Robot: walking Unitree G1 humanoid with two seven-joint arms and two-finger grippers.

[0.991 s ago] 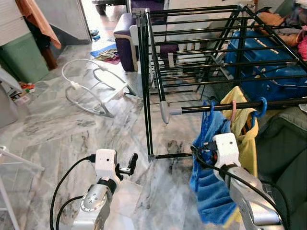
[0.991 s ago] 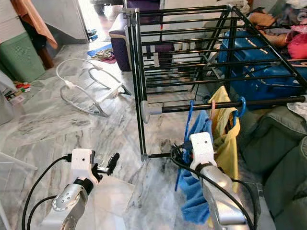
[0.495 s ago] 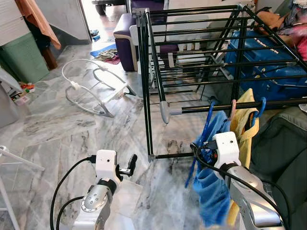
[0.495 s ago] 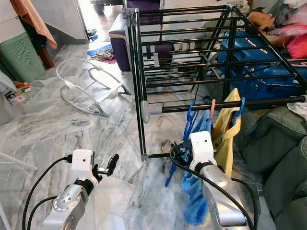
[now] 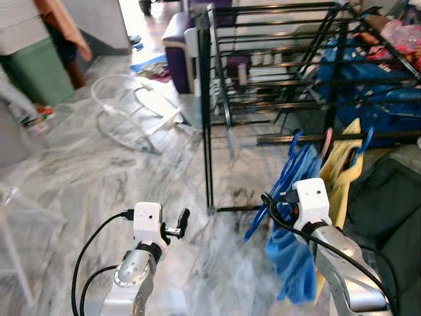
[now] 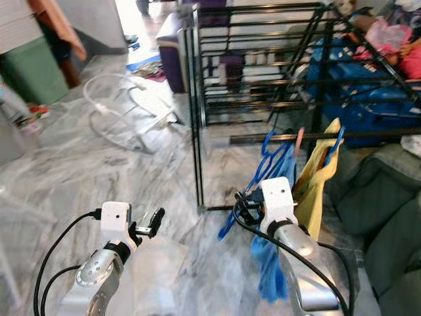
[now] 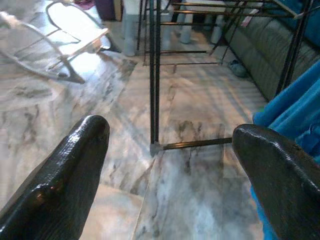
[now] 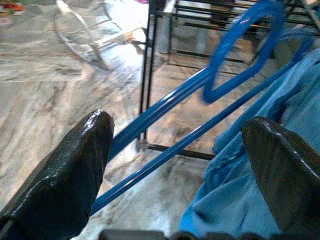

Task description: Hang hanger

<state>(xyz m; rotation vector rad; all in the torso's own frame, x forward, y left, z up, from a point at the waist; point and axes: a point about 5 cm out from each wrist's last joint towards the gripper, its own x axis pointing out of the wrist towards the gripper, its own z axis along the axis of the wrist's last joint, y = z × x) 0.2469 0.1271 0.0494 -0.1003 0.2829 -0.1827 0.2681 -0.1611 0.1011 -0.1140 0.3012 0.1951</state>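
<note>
Left gripper (image 5: 179, 224): high over grey marbled floor (image 5: 99, 171), black fingers (image 7: 65, 170) spread, empty.
Black metal drying rack (image 5: 276, 72): centre, horizontal rail (image 5: 329, 137) carrying hangers.
Blue plastic hanger with blue cloth (image 5: 289, 197): hook at the rail, seating unclear through blur; body slanted toward floor.
Right gripper (image 8: 175, 165): fingers apart, hanger bars between them, not clamped.
Yellow garment (image 5: 339, 178): just beside, on another blue hanger (image 5: 324, 141).
Risk: hook unseated; hanger sliding off on withdrawal.
</note>
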